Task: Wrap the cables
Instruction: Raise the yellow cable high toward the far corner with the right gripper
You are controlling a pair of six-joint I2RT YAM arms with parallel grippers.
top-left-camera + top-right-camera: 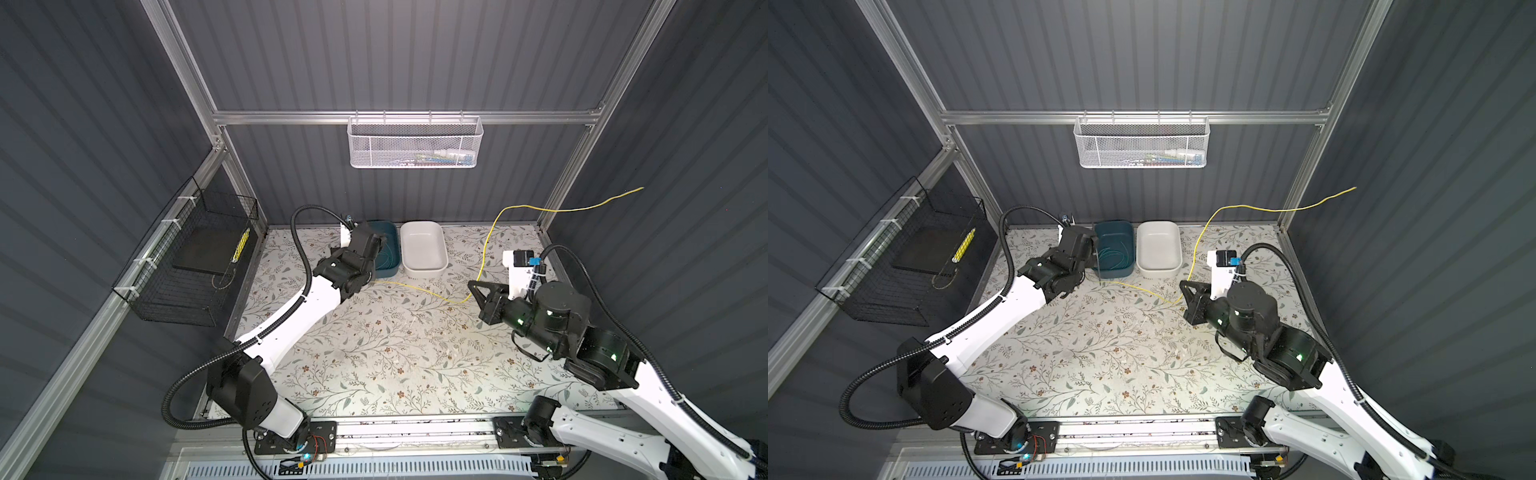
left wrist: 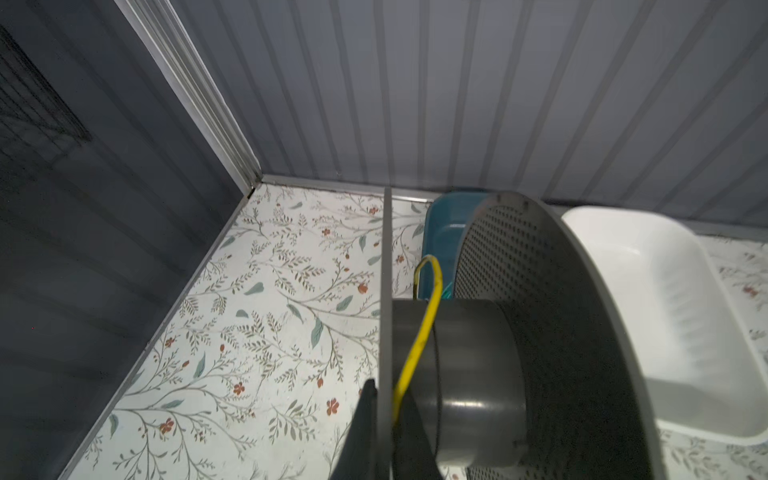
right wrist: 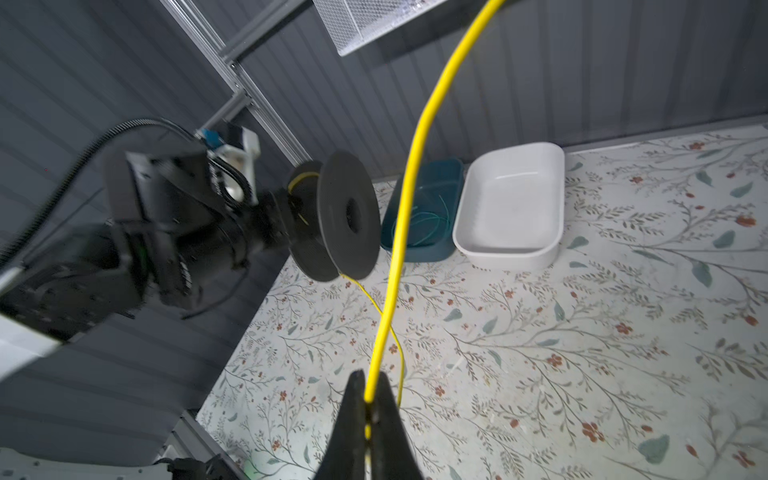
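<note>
Currently my right claw (image 3: pixel 368 399) is clenched on the yellow cable (image 3: pixel 415 166), whose slack runs leftward over the counter (image 3: pixel 582 332) to the spool (image 3: pixel 349 216), the tail arcing up behind. My left claw (image 2: pixel 385 401) clamps that spool's flange, nearer the winding. Farthest back, the teal cable (image 3: pixel 428 218) lies loose in the teal bin (image 3: pixel 424 251).
</note>
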